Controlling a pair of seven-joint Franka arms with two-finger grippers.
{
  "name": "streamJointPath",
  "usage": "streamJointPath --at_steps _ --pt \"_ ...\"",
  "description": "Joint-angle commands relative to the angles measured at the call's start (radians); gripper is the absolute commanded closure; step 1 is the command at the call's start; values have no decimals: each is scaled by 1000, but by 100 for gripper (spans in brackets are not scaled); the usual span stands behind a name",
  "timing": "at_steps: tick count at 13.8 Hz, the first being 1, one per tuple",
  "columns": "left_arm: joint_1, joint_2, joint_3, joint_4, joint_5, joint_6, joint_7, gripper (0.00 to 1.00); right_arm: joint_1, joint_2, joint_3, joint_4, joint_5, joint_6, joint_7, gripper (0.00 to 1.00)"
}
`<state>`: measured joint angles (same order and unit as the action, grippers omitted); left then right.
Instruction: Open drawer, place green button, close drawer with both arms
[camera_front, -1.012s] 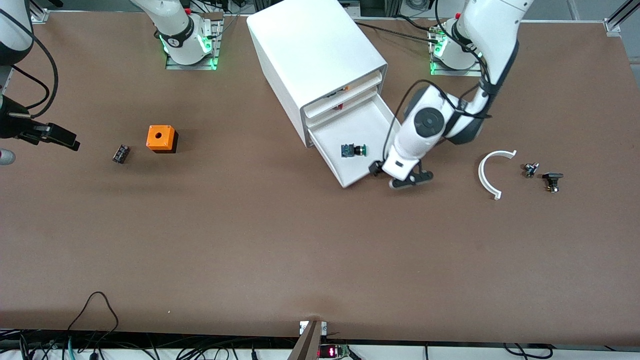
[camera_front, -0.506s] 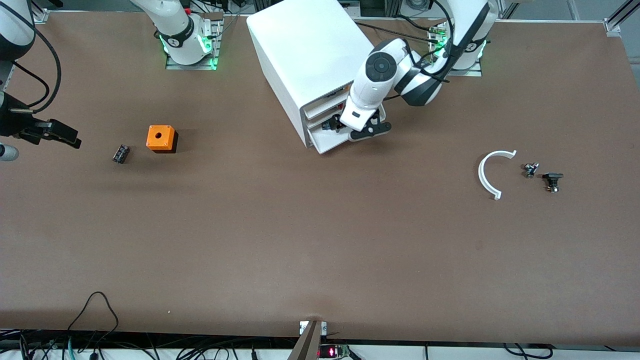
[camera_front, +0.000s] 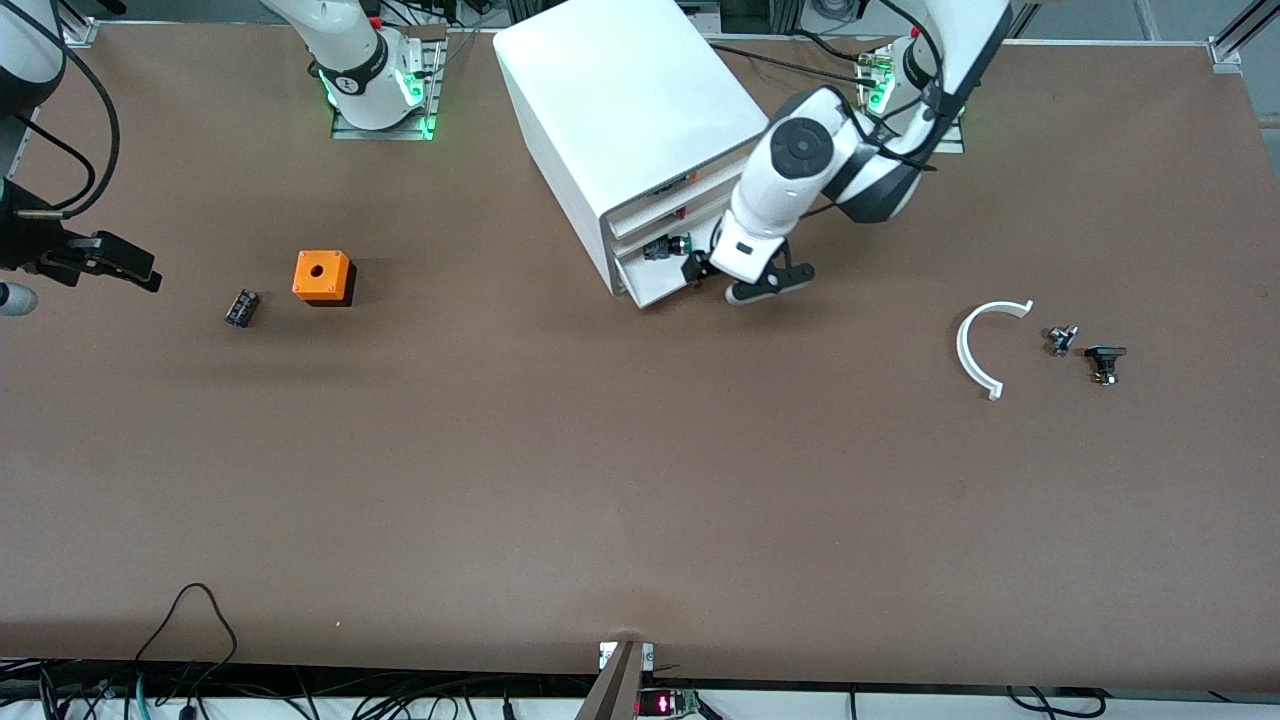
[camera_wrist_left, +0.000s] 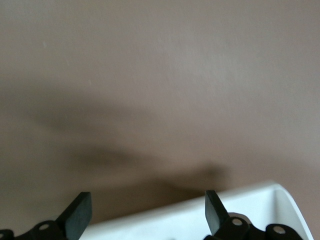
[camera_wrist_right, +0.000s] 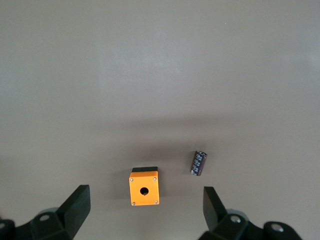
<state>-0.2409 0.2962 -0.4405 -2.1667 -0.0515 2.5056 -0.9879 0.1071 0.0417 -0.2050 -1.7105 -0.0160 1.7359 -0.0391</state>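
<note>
The white cabinet (camera_front: 630, 120) stands at the table's back middle. Its bottom drawer (camera_front: 662, 283) is pushed almost fully in. The button (camera_front: 668, 246), green cap and black body, shows in the narrow gap at the top of the drawer. My left gripper (camera_front: 737, 280) is open and empty just in front of the drawer, at its corner toward the left arm's end. In the left wrist view the fingers (camera_wrist_left: 80, 212) stand wide apart over the drawer's white front edge (camera_wrist_left: 210, 212). My right gripper (camera_front: 120, 265) waits open over the table at the right arm's end, also open in its wrist view (camera_wrist_right: 145, 207).
An orange cube with a hole (camera_front: 322, 277) and a small black block (camera_front: 242, 307) lie toward the right arm's end; both show in the right wrist view (camera_wrist_right: 144, 190) (camera_wrist_right: 199, 163). A white curved piece (camera_front: 985, 345) and two small dark parts (camera_front: 1060, 340) (camera_front: 1104, 362) lie toward the left arm's end.
The drawer went from wide open to nearly shut with the button inside, pushed by my left gripper. The left gripper has since drawn back a little from the drawer front. The right arm barely moved.
</note>
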Motion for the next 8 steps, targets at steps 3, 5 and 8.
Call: streamJointPath --at_steps 3,5,8 --pt "-90 121 5 11 -18 80 31 0 -1 -8 3 5 14 -22 -15 0" --pt "-133 133 5 1 -16 85 29 0 -1 -8 3 5 14 -22 -15 0" --pt "-147 127 -13 -1 -16 75 19 0 -1 -8 3 5 14 -21 -15 0"
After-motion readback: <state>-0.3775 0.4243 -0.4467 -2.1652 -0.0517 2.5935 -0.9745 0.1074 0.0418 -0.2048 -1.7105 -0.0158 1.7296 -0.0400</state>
